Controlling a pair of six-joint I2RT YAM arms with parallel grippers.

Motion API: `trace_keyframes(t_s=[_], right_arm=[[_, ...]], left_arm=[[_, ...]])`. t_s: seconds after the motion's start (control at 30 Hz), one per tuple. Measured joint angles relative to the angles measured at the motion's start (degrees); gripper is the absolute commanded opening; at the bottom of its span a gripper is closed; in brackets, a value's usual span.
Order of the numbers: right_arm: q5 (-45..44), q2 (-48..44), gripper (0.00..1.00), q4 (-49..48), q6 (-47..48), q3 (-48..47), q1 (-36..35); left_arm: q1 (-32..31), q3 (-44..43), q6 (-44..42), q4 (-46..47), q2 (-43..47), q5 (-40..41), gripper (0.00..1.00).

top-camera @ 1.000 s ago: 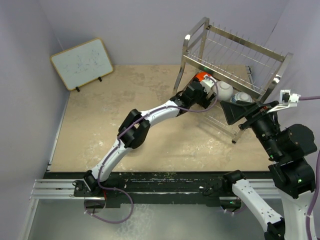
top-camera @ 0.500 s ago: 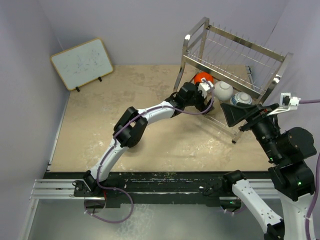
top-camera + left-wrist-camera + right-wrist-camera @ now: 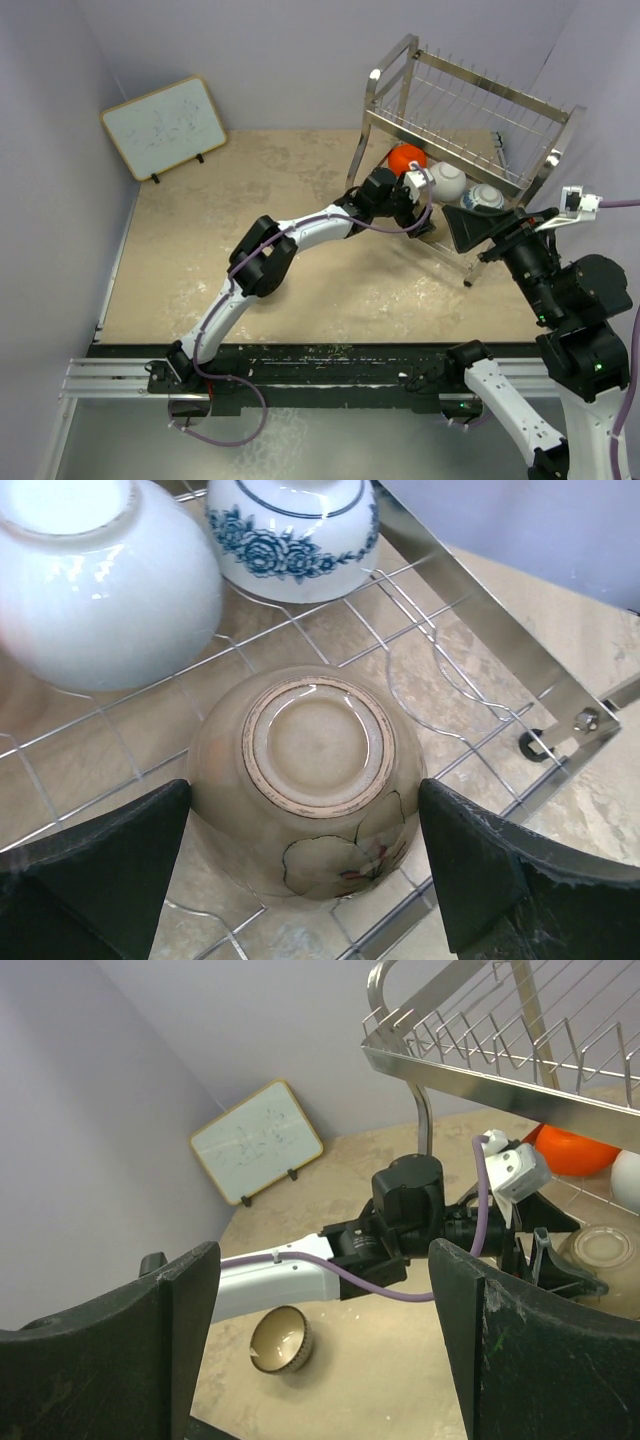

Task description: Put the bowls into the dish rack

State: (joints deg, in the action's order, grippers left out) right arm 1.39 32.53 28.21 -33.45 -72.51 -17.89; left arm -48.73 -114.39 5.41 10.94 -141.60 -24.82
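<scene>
A rectangular whiteboard with a pale wooden frame (image 3: 163,127) leans against the left wall at the far left, standing on two small dark feet, with faint scribbles across it. It rests on a mottled beige tabletop (image 3: 200,250). Plain lavender walls (image 3: 270,50) enclose the scene. A silver aluminium rail (image 3: 100,380) runs along the near edge.

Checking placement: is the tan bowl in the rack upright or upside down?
Upside down: tan bowl shows its foot ring upward, resting on the dish rack wires.
</scene>
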Motion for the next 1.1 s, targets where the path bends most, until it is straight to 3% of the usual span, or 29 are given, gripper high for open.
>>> trace_keyframes(t_s=[0.6,1.1], right_arm=[[-0.6,-0.1,0.87,0.2,0.0,0.5,0.0],[-0.4,-0.1,0.88,0.2,0.1,0.5,0.0]], left_arm=[[-2.8,-2.8,1.0,-2.8,-0.9,3.2,0.99],[-3.0,10.7,0.0,-1.0,9.0,11.8,0.99]])
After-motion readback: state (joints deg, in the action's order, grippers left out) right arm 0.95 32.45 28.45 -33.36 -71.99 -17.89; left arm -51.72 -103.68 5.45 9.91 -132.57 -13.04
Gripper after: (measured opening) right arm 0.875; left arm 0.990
